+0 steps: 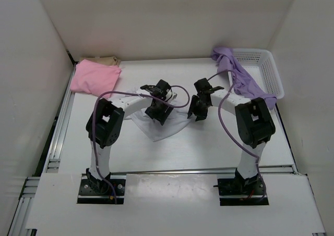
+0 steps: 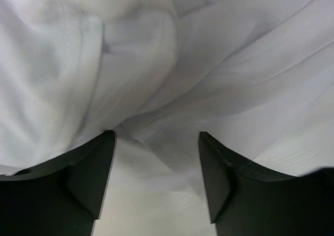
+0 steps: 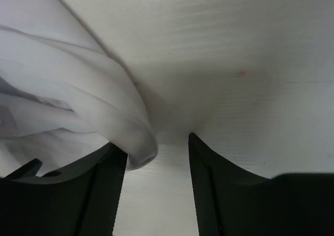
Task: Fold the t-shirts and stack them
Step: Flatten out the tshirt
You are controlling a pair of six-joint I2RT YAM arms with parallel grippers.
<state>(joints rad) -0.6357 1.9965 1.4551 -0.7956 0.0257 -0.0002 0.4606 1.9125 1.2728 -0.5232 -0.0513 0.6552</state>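
Plainly the thin white cloth t-shirt (image 1: 156, 130) is the one being worked. It lies crumpled in a loose heap at the middle of the white table (image 1: 219, 152), right under both arms.

I'd judge it light and quite limp. It has no stiffness at all, so it will sag from wherever it is pinched and trail the rest behind. On that smooth tabletop it should slide easily rather than catch. The sensible hold is an outer edge, such as a hem or shoulder corner, with the two arms well apart so the cloth draws flat. From here I cannot tell hem from sleeve.

The left gripper (image 2: 156, 137) stands wide with nothing between its jaws, hanging just over the soft bunched folds. The right gripper (image 3: 156, 139) is likewise spread and empty. A rounded roll of the white cloth lies against its one finger (image 3: 99, 194), with bare table beyond.

The cloth itself is pale, faintly see-through where it lies single, and full of long shallow creases.

As for the others, the folded pink cloth t-shirt (image 1: 95, 78) sits at the far left corner, with the tan-beige cloth t-shirt (image 1: 102, 61) peeping from behind it. The lavender purple cloth t-shirt (image 1: 237, 75) hangs unfolded over the rim of the white plastic mesh basket (image 1: 272, 71) at the far right.
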